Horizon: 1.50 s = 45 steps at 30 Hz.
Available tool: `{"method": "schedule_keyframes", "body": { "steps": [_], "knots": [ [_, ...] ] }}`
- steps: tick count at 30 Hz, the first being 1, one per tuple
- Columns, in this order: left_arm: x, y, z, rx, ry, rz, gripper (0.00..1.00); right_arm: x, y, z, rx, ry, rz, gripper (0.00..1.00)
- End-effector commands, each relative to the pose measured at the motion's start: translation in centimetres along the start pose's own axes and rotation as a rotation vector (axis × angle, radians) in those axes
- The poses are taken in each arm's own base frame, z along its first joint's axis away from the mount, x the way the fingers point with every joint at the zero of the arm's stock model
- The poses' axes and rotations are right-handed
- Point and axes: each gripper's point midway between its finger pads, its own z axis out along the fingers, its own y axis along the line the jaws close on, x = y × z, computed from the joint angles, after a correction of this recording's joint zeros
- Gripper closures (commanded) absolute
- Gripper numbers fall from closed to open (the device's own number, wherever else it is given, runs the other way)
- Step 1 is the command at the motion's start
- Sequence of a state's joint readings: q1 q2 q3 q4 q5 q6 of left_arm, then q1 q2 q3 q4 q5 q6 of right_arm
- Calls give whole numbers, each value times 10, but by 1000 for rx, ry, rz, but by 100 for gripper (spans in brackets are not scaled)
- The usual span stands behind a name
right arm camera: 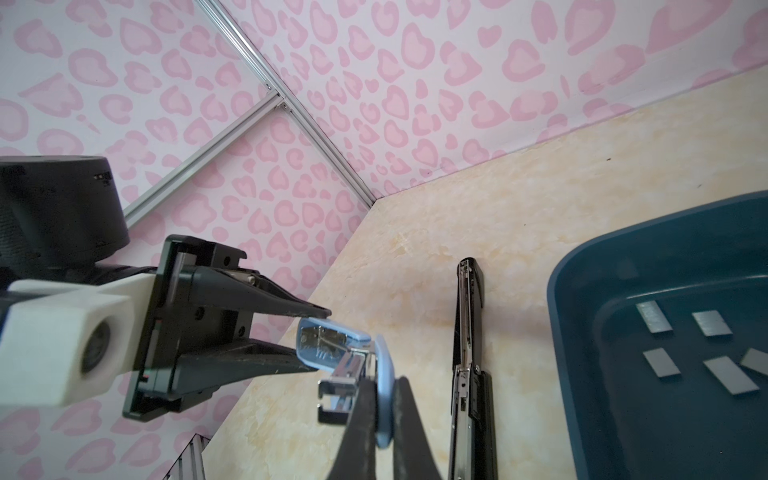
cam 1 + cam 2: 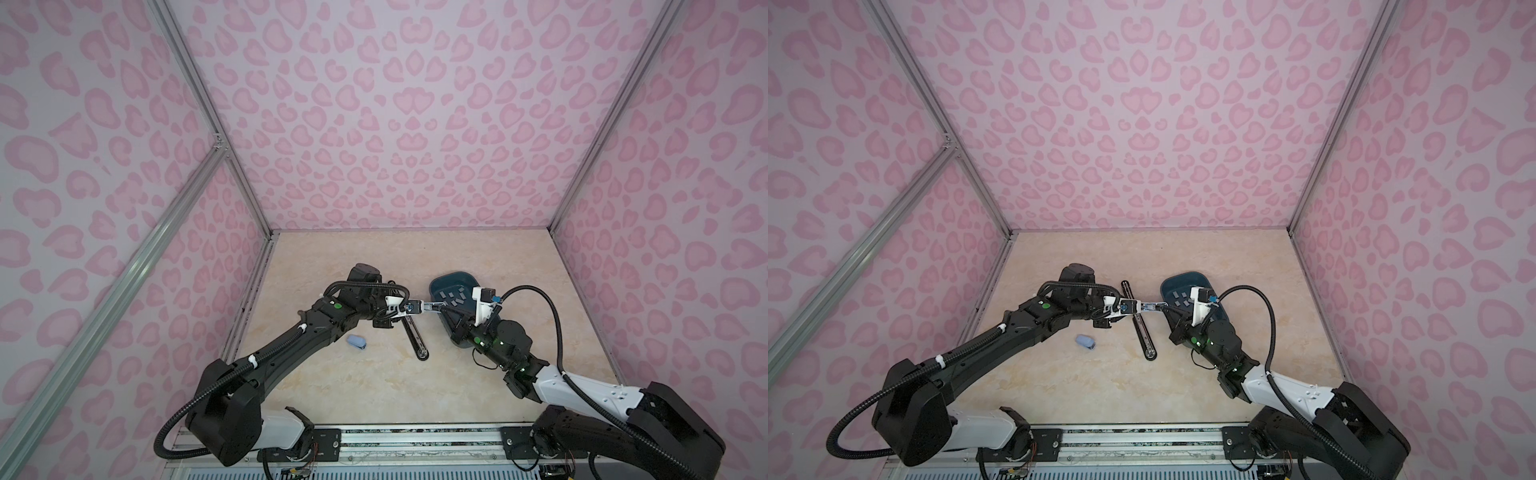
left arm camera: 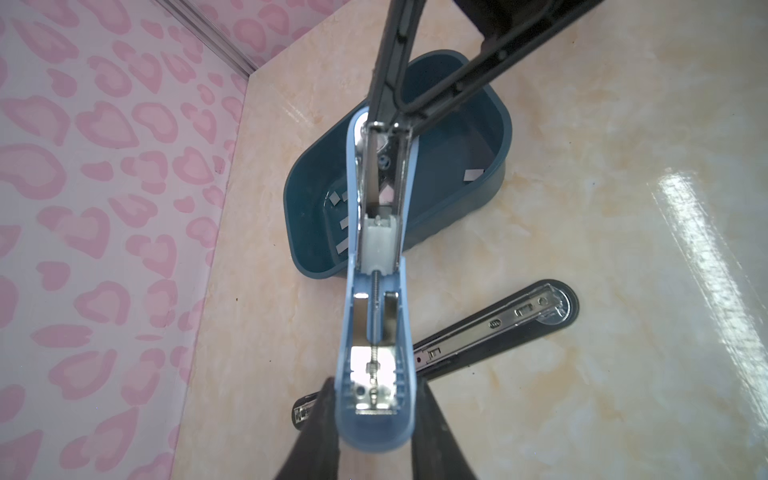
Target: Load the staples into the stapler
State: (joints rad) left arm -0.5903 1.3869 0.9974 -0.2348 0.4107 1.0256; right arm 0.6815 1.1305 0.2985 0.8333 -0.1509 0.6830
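**A:** Where are the staples (image 1: 711,323)?

**B:** Over there, loose grey strips lying flat on the floor of the dark teal tub (image 1: 557,291), scattered apart from one another. The tub sits on the right half of the table (image 2: 374,382).

**A:** And the stapler?

**B:** The light-blue stapler (image 3: 376,291) hangs in the air at the tub's left edge, swung open at its hinge and stretched between the two arms. From the left wrist view its metal channel faces up, with a white pusher and a thin spring showing inside.

**A:** Who has hold of what?

**B:** The left gripper (image 3: 374,386) is pinching the rounded blue cover end. The right gripper (image 1: 384,382) is pressed tight on the blue base plate, a finger on each face.

**A:** Anything else down there?

**B:** A long black stapler (image 2: 415,336) lies opened out flat on the table beneath the two grippers, its metal rail upward. A second small blue stapler (image 2: 356,341) lies alone beside the left arm, well apart from the tub.
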Motion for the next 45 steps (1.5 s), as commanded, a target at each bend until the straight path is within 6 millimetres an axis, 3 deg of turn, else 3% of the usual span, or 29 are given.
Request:
{"method": "schedule_keyframes", "body": {
  "steps": [1, 7, 12, 18, 25, 28, 31, 33, 45],
  "knots": [
    [16, 11, 7, -26, 71, -16, 96, -1, -4, -4, 14, -19, 26, 100],
    [19, 18, 14, -29, 88, -56, 93, -4, 1, -12, 4, -46, 36, 100],
    [7, 19, 11, -27, 35, -85, 57, -5, 4, -14, 6, -62, 40, 100],
    [-6, 23, -1, -57, -6, -86, 36, -5, -3, -18, 94, -93, 10, 100],
    [-23, 23, -21, -82, -65, -24, 32, -7, -3, -23, 123, -142, 37, 100],
    [-36, 7, -24, -67, -107, 52, 30, -7, 6, -25, 112, -167, 46, 100],
    [-46, -15, -20, -24, -126, 123, 29, -6, 15, -29, 102, -188, 51, 100],
    [-49, -20, -16, -13, -118, 135, 30, -5, 20, -30, 93, -193, 51, 100],
    [-60, -21, 1, 0, -94, 136, 31, 10, 42, -17, 8, -155, 104, 100]
  ]
}}
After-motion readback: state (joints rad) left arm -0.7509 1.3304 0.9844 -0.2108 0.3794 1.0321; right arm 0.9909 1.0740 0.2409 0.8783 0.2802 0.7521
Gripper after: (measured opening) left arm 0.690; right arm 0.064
